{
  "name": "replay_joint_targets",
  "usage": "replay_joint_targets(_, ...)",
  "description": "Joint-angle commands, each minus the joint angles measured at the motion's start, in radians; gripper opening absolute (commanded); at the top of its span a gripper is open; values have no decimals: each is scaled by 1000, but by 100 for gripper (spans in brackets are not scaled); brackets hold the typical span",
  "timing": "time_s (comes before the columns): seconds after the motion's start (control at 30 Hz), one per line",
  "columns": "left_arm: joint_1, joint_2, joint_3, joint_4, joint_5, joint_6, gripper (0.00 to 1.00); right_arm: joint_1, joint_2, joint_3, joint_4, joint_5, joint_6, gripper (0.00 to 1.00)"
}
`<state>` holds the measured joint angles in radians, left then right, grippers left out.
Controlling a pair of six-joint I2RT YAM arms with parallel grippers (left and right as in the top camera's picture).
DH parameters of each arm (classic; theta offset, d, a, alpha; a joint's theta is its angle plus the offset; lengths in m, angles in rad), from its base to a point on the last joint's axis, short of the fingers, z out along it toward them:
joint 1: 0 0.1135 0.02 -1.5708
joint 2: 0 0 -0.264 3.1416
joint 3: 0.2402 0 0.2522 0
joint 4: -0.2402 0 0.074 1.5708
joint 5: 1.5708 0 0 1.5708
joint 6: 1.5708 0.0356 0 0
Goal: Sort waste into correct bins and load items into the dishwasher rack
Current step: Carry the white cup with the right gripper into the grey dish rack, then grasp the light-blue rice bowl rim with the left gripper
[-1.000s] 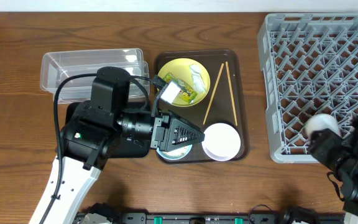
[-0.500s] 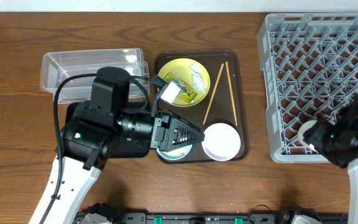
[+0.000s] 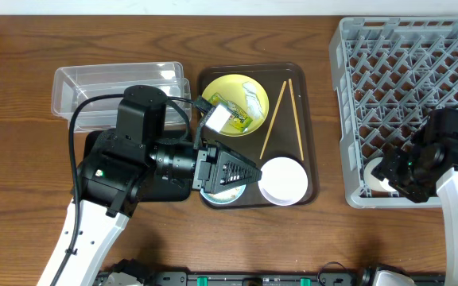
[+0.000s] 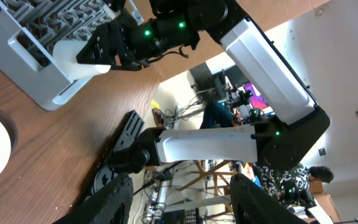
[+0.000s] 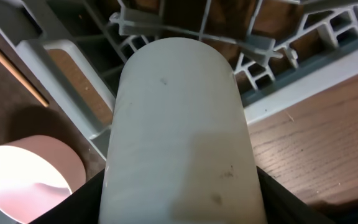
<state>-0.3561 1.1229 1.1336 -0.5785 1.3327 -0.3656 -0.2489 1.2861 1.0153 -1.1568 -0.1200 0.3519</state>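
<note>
My right gripper (image 3: 396, 171) (image 5: 182, 202) is shut on a white cup-like object (image 3: 374, 175) (image 5: 179, 118) at the front left corner of the grey dishwasher rack (image 3: 420, 79) (image 4: 23, 37). My left gripper (image 3: 241, 173) (image 4: 179, 199) is open and empty, lying level over the light-blue bowl (image 3: 223, 195), which is mostly hidden. The yellow plate (image 3: 230, 89) holds the printed wrapper (image 3: 230, 119) and white paper scrap (image 3: 253, 99). Two chopsticks (image 3: 277, 119) and the white bowl (image 3: 283, 179) lie on the brown tray. The clear tub (image 3: 110, 86) is at the left; the black tray (image 3: 94, 141) is mostly under my left arm.
The dark brown serving tray (image 3: 312, 127) sits between the bins and the rack. The white bowl also shows in the right wrist view (image 5: 23, 174). The rack's left wall stands close to the brown tray's right edge.
My right gripper has moved left and further onto the table with the white object, bringing it to the rack's front left corner. The left arm has not moved.
</note>
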Motion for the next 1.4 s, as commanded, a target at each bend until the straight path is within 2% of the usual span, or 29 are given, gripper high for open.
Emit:
replay_joint_targets(0.0, 0, -6, 16, 0, 18, 9, 53, 8, -1, 11, 11, -8, -8, 61)
replay_joint_targets(0.03, 0, -6, 16, 0, 18, 9, 54, 8, -1, 11, 14, -8, -8, 69)
replay_joint_targets(0.1, 0, -6, 16, -2, 18, 9, 54, 8, -2, 12, 18, -16, -8, 79)
replay_joint_targets(0.17, 0, -6, 16, -3, 18, 8, 54, 8, -5, 19, 20, -45, -9, 82)
replay_joint_targets(0.37, 0, -6, 16, -3, 18, 1, 54, 8, -48, 82, -15, -86, -25, 83)
replay_joint_targets(0.5, 0, -6, 16, -15, -35, 2, 53, 8, -138, 119, -20, -275, -139, 82)
replay_joint_targets(0.6, -1, -6, 16, -94, -222, 2, 53, 8, -220, 139, -7, -470, -234, 83)
replay_joint_targets(0.67, -12, -6, 16, -190, -487, -3, 52, 8, -274, 140, -3, -544, -249, 85)
replay_joint_targets(0.7, -33, -4, 16, -254, -704, -29, 52, 8, -301, 140, -4, -560, -249, 85)
replay_joint_targets(0.77, -74, 6, 14, -328, -982, -69, 52, 10, -336, 139, -7, -590, -249, 85)
replay_joint_targets(0.8, -120, 26, 6, -370, -1181, -94, 52, 16, -360, 139, -8, -615, -250, 85)
replay_joint_targets(0.87, -156, 56, -6, -373, -1241, -104, 52, 32, -378, 139, -7, -642, -265, 85)
replay_joint_targets(1.37, -323, 454, -8, -182, -1340, -117, 43, 126, -388, 139, -25, -659, -351, 87)
